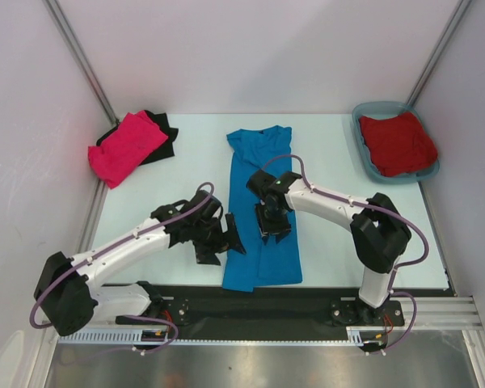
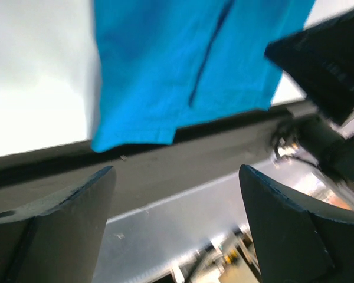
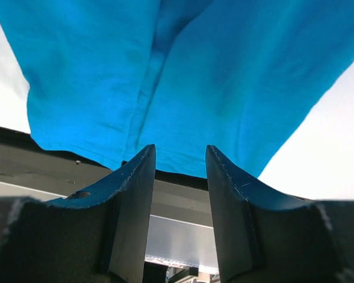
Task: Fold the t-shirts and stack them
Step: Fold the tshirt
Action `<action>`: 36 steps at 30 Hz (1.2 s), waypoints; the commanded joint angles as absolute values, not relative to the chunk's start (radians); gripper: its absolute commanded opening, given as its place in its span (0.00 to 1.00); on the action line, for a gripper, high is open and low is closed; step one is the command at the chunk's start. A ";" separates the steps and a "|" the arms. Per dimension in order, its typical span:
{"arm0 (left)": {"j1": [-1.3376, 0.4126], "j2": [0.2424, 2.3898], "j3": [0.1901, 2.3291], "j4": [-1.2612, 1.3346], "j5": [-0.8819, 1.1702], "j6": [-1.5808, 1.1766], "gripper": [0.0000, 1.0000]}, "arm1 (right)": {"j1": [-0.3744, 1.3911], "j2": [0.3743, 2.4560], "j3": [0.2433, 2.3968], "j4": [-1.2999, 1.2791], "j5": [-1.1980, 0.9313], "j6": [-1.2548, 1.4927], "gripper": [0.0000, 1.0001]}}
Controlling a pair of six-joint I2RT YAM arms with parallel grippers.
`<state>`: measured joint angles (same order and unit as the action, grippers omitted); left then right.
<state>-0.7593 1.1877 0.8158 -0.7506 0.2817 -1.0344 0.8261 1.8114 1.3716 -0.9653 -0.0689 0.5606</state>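
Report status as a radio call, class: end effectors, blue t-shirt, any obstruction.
Left end effector open, beside blue t-shirt. Right end effector open above it, empty. Shirt a long narrow strip, hem at near edge. Nothing blocking.

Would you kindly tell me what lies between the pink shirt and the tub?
The blue shirt, with bare table on either side of it, as seen in the top view.

Bright blue t-shirt [image 1: 263,206], hot pink t-shirt [image 1: 125,147], black t-shirt [image 1: 166,141], dark red t-shirt [image 1: 398,143], teal tub [image 1: 381,107]
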 commanded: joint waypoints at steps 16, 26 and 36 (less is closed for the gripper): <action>-0.762 0.976 0.859 -0.796 -0.060 -1.057 0.90 | 0.727 1.923 1.560 -0.908 -0.021 0.491 0.40; -0.762 1.015 0.870 -0.804 -0.040 -1.034 0.90 | 0.700 2.066 1.707 -0.930 0.040 0.454 0.38; -0.762 1.045 0.870 -0.787 -0.015 -1.022 0.90 | 0.673 2.121 1.727 -0.945 0.146 0.380 0.40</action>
